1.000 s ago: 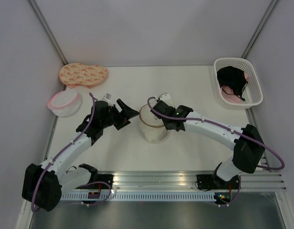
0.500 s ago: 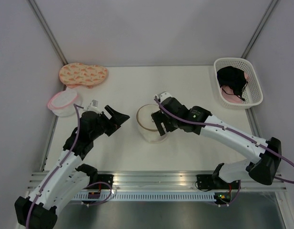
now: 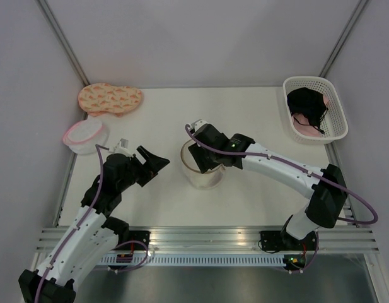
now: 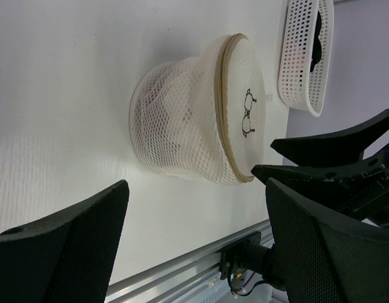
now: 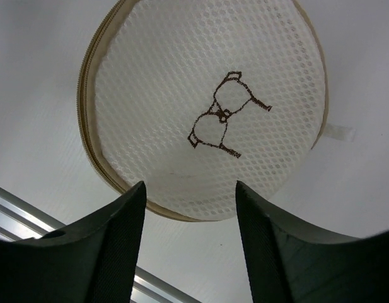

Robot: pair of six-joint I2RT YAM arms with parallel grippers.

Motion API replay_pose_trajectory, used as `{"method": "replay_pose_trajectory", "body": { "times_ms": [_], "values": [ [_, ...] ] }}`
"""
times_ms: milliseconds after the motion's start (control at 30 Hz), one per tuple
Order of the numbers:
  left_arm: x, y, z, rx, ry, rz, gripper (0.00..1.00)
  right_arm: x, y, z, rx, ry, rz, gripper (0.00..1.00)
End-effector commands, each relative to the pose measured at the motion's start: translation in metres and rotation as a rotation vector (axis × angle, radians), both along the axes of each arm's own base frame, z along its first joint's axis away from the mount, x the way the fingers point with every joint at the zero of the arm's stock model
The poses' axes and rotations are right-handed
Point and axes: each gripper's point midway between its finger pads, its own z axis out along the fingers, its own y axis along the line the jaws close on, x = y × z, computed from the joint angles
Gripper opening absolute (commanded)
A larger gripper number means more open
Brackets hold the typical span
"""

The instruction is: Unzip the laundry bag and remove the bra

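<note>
The laundry bag (image 3: pixel 202 178) stands upright mid-table, a cream mesh drum with a thin brown zip rim (image 5: pixel 87 107) that looks closed all round. Its round lid (image 5: pixel 207 76) carries a brown stitched bra outline. The bra itself is hidden inside the mesh. My right gripper (image 3: pixel 202 159) hovers just above the lid (image 5: pixel 190 189), open, with nothing between its fingers (image 5: pixel 115 243). Left of the bag, my left gripper (image 3: pixel 154 160) stands wide open and apart from it; its wrist view shows the bag's side (image 4: pixel 181 126) beyond the empty fingers (image 4: pixel 62 252).
A flat orange patterned pouch (image 3: pixel 110 99) and a pink-rimmed round bag (image 3: pixel 86 136) lie at the far left. A white basket (image 3: pixel 336 113) at the far right holds a black garment (image 3: pixel 306 104) and a pink one (image 3: pixel 303 130). An aluminium rail (image 3: pixel 244 237) runs along the near edge.
My right gripper, shut at the bag's far rim a second ago, has opened and shifted left over the lid. My left arm has drawn back toward the near left.
</note>
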Motion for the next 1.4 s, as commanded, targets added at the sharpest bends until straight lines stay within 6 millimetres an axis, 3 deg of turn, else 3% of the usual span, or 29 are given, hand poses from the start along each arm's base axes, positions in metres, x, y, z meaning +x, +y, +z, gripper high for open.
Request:
{"method": "replay_pose_trajectory", "body": {
  "times_ms": [0, 67, 433, 467, 533, 733, 833, 1067, 1367],
  "values": [
    [-0.002, 0.004, -0.001, 0.004, -0.003, 0.017, 0.92, 0.008, 0.012, 0.013, 0.043, -0.035, 0.018, 0.62],
    [-0.002, 0.004, -0.003, 0.005, 0.005, 0.017, 0.92, 0.006, 0.012, 0.005, 0.03, -0.023, 0.023, 0.56],
    [-0.003, 0.005, -0.004, 0.009, 0.008, 0.019, 0.92, -0.012, 0.02, -0.026, 0.038, 0.08, 0.079, 0.55],
    [-0.002, 0.005, -0.004, 0.01, 0.01, 0.022, 0.92, -0.013, 0.02, -0.028, 0.036, 0.085, 0.082, 0.47],
    [-0.002, 0.005, -0.004, 0.009, 0.012, 0.022, 0.92, -0.018, 0.02, -0.035, 0.032, 0.104, 0.091, 0.4],
    [-0.002, 0.006, -0.003, 0.01, 0.007, 0.023, 0.92, -0.022, 0.021, -0.051, 0.013, 0.143, 0.088, 0.01],
    [-0.003, 0.006, -0.003, 0.011, 0.008, 0.026, 0.92, -0.02, 0.02, -0.051, 0.008, 0.136, 0.081, 0.0],
    [-0.002, 0.007, 0.0, 0.008, -0.001, 0.03, 0.91, -0.008, 0.006, -0.029, -0.014, 0.048, 0.011, 0.0],
    [0.022, -0.009, 0.023, -0.005, -0.065, -0.026, 0.91, 0.002, -0.025, -0.047, -0.112, 0.03, -0.1, 0.0]
  ]
}}
